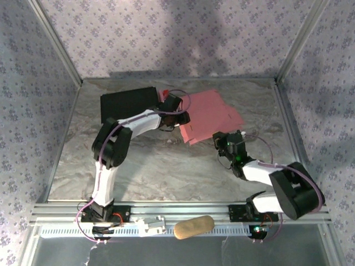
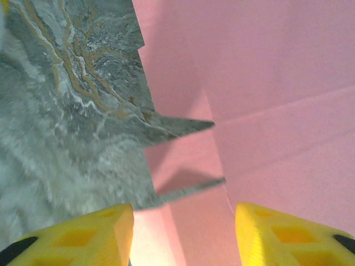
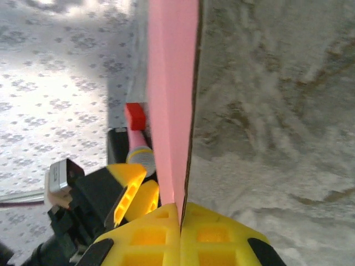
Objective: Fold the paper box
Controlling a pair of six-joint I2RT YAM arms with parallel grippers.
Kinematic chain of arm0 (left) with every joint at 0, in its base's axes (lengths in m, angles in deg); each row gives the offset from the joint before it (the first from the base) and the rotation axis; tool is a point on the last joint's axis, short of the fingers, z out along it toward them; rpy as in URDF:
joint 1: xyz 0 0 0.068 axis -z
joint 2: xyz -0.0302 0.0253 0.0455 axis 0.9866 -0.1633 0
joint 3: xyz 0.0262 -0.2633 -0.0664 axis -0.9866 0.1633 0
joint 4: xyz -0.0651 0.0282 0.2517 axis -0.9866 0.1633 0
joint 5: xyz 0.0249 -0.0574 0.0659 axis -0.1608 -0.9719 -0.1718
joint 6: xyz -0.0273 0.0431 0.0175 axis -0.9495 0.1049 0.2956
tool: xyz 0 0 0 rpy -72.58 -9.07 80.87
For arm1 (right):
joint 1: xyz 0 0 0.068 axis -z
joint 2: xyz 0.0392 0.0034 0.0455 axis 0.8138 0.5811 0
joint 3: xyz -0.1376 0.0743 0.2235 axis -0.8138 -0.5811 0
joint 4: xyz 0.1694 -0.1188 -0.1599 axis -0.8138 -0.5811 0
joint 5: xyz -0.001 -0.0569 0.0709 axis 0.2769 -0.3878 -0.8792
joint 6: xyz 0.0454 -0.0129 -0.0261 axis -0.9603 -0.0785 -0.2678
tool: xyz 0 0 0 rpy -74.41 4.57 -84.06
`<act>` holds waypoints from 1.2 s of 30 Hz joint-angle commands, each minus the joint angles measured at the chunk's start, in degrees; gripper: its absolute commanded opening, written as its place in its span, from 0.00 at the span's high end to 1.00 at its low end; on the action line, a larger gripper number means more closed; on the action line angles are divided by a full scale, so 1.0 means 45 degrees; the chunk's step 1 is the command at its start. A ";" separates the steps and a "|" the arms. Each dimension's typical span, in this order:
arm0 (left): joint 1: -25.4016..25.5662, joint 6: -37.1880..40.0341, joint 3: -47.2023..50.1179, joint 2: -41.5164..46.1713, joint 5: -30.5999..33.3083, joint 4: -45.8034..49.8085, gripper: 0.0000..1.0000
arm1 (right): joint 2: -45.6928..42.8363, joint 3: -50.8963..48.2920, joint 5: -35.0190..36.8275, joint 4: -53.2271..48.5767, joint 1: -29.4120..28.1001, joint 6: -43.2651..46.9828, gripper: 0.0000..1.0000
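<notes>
The paper box [image 1: 213, 113] is a flat pink cut-out sheet lying at the back middle of the marble table. My right gripper [image 1: 220, 139] is at its near edge. In the right wrist view the yellow fingers [image 3: 150, 235] are shut on the sheet's edge, and the paper box [image 3: 172, 105] rises edge-on away from them. My left gripper [image 1: 180, 119] is at the sheet's left side. Its jaws [image 2: 183, 233] stand open, with a pale flap of the paper box [image 2: 194, 221] between them and the wider sheet [image 2: 266, 83] beyond. The left fingers [image 3: 130, 185] also appear beside the sheet.
A black box [image 1: 130, 101] lies at the back left behind the left arm, with a small red item [image 1: 165, 93] beside it. A pink-handled, grey-tipped tool [image 3: 141, 158] lies there too. A beige oblong [image 1: 194, 227] and a white piece [image 1: 151, 225] sit on the front rail.
</notes>
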 commanded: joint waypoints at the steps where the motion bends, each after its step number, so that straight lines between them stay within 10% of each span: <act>1: 0.0462 0.0196 0.0364 0.2572 0.0802 0.0353 0.45 | -0.1876 0.1078 0.0770 -0.2531 -0.0065 0.0998 1.00; 14: 0.4222 0.4573 0.3569 0.8304 0.6510 0.2336 0.34 | -0.5263 0.6992 0.1073 -1.2579 0.0242 0.1249 1.00; 22: 0.6894 1.0160 0.6980 0.9619 0.8898 -0.3315 0.35 | -0.4207 1.0421 0.0358 -1.6285 0.0262 0.0348 1.00; 36: 0.6454 1.3005 0.5580 0.7152 0.7638 -0.7753 0.31 | -0.4079 1.1688 -0.0017 -1.7646 0.0201 -0.0352 1.00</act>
